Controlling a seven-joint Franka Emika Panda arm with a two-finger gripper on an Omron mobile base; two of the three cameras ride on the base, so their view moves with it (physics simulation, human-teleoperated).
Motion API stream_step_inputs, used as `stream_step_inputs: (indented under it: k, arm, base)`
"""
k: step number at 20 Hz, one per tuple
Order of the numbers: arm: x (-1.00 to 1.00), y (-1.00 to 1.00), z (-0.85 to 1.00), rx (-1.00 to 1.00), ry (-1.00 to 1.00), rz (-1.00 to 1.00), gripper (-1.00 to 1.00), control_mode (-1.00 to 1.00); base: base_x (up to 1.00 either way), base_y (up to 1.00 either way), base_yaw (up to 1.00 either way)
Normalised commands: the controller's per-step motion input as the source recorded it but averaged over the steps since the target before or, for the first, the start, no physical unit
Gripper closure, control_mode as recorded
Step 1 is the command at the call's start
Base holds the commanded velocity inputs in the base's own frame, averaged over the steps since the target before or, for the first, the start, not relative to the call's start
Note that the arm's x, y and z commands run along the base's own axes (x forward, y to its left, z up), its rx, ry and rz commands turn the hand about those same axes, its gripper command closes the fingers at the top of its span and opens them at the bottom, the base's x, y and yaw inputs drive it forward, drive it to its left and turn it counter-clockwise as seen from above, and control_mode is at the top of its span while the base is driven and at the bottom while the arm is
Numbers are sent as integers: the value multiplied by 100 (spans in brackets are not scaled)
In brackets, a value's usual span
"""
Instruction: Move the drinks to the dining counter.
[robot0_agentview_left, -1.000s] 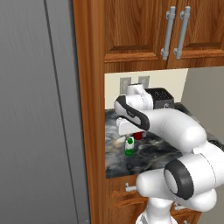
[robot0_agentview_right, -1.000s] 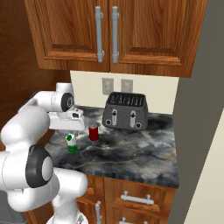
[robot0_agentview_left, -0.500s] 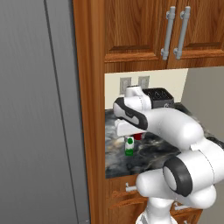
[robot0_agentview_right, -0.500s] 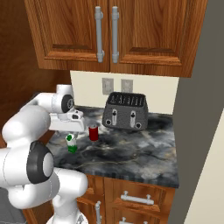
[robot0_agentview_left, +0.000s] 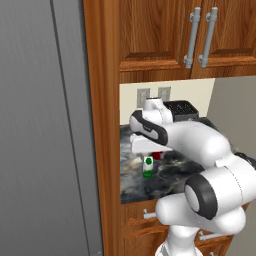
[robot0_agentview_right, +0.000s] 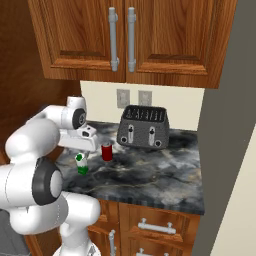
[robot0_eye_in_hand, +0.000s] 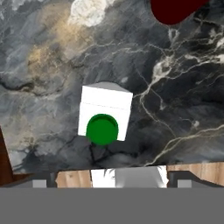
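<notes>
Hanging just above the white carton (robot0_agentview_right: 80, 163) with the gripper (robot0_agentview_right: 83, 151) pointing straight down, jaws standing wide apart and closing on nothing. Looking down from the hand onto the carton's (robot0_eye_in_hand: 104, 114) white top and green cap, with a slice of the red can (robot0_eye_in_hand: 173, 8) cut off at the upper edge. Standing upright on the marbled worktop (robot0_agentview_right: 150, 170), carton near the left front, can (robot0_agentview_right: 107, 151) just beside it toward the toaster (robot0_agentview_right: 142, 132), the two apart and not touching. Sitting at the back against the cream wall, the black toaster, under two wall sockets (robot0_agentview_right: 134, 98). Hanging above, wooden cupboards (robot0_agentview_right: 130, 37) with long metal handles; below the worktop, wooden drawers (robot0_agentview_right: 155, 227) with bar handles. Closing in the nook on the left, a tall wooden panel (robot0_agentview_left: 104, 125), and beyond it a flat grey surface (robot0_agentview_left: 45, 130). Reaching forward from the base, the white arm (robot0_agentview_left: 200, 145) bending at the elbow and turning the wrist down over the carton. Covering most of the can and part of the toaster (robot0_agentview_left: 181, 108) in the left base view, the forearm; showing there below the hand, the carton (robot0_agentview_left: 147, 167) with its green base. Fingertips hard to make out against the dark stone.
</notes>
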Motion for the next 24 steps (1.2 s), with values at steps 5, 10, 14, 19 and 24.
stream_step_inputs:
  k: [5,10,14,19,24]
  arm:
    - [36,5,-6,-2,0,-8,-100,-100]
    - [32,11,-19,-4,0,-6,-100,-100]
    - [21,9,-27,-1,0,-3,-100,-100]
    - [8,0,-23,-1,0,-1,-100,-100]
    - [0,0,-6,0,0,0,-100,-100]
  base:
    - [0,0,0]
    - [0,0,0]
    - [0,0,0]
    - [0,0,0]
    - [0,0,0]
